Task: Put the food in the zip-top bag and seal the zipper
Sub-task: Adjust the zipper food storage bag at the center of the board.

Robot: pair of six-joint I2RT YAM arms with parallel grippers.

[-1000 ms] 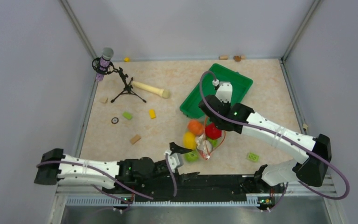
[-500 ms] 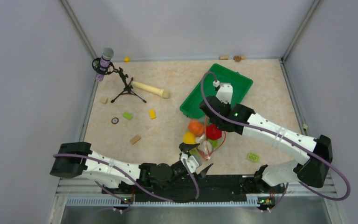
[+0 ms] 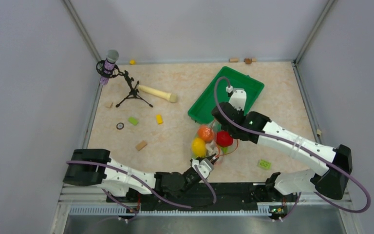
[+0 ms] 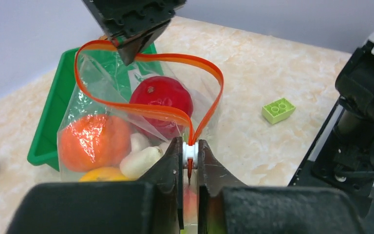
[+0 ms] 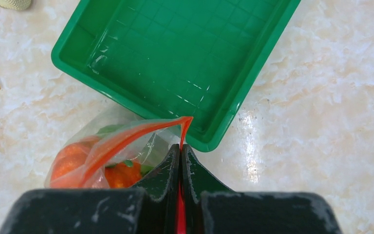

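Note:
The zip-top bag (image 4: 102, 87) stands on the table with its mouth open in a loop. Inside it lie a red apple (image 4: 161, 97), an orange pumpkin (image 4: 93, 141), white garlic (image 4: 141, 161) and a yellow lemon (image 4: 102, 174). My left gripper (image 4: 190, 145) is shut on the white slider (image 4: 190, 151) at the near end of the zipper (image 4: 141, 109). The right gripper (image 5: 181, 148) is shut on the far end of the orange-red strip (image 5: 126, 136), holding it up. From above, the bag (image 3: 212, 141) sits between the left gripper (image 3: 213, 158) and the right gripper (image 3: 217, 127).
A green tray (image 3: 246, 83) lies just behind the bag. A pale yellow microphone and a microphone on a tripod (image 3: 111, 63) stand at the back left. Small bricks lie about: green (image 3: 264, 164), yellow (image 3: 159, 118), green (image 3: 133, 120), wooden (image 3: 141, 145).
My left arm swung right to the bag's near end, and its jaws went from wide open to shut on the slider. The right gripper kept its hold and shifted slightly right.

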